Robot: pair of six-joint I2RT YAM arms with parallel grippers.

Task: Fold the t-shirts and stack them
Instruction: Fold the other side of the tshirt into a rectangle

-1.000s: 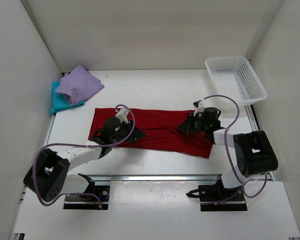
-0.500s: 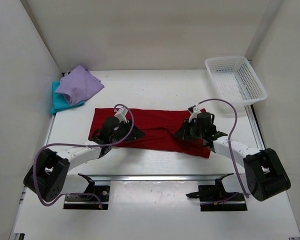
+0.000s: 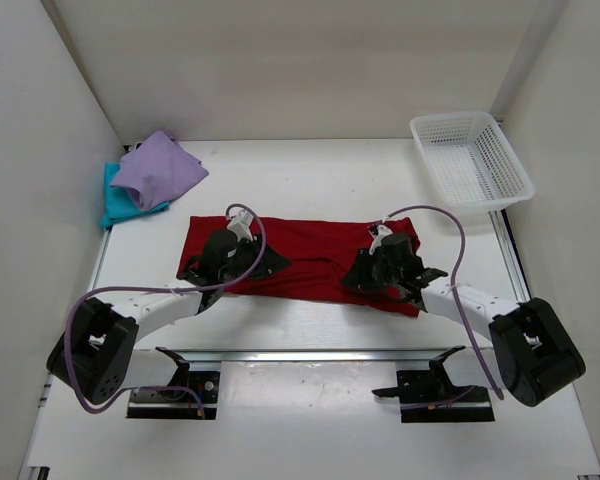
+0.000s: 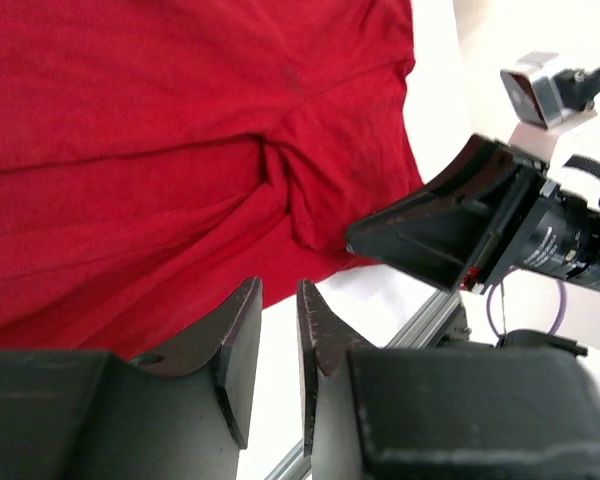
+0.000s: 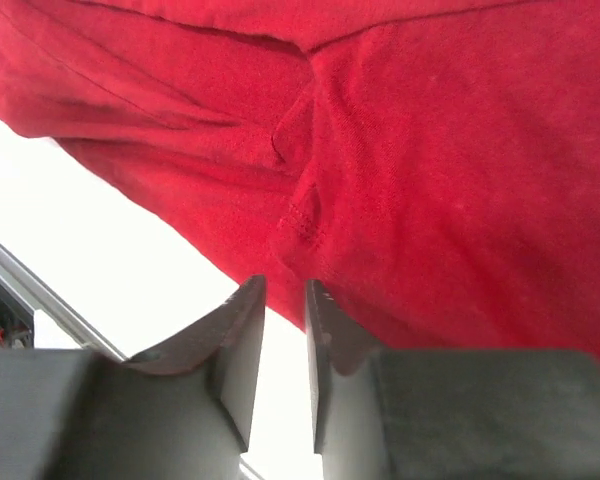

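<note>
Fingers, left gripper (image 4: pixel 278 300): a narrow slit apart, nothing between them; they hang over the near left part of the red shirt (image 3: pixel 310 255).
Fingers, right gripper (image 5: pixel 285 295): also slightly apart and empty, over the shirt's near right part, just inside its near hem.
Red shirt: lies spread as a long band on the table (image 3: pixel 310 170); a small pucker sits ahead of each gripper.
Purple shirt (image 3: pixel 158 168): beyond the red shirt's left end, apart from it, loosely heaped on the teal shirt (image 3: pixel 115 205).
Basket (image 3: pixel 470 160): beyond the red shirt's right end, well apart.
Stage (judged): red shirt not yet fully folded or stacked.
Risk, grip: slits this narrow may catch only the pucker or the top layer, so the fold drags crooked.
Risk, arms: uneven lifts would skew the band, and moving inward over the red shirt could make the grippers knock.
Risk, stack: the purple heap looks lumpy, so a shirt set on it could slide.
</note>
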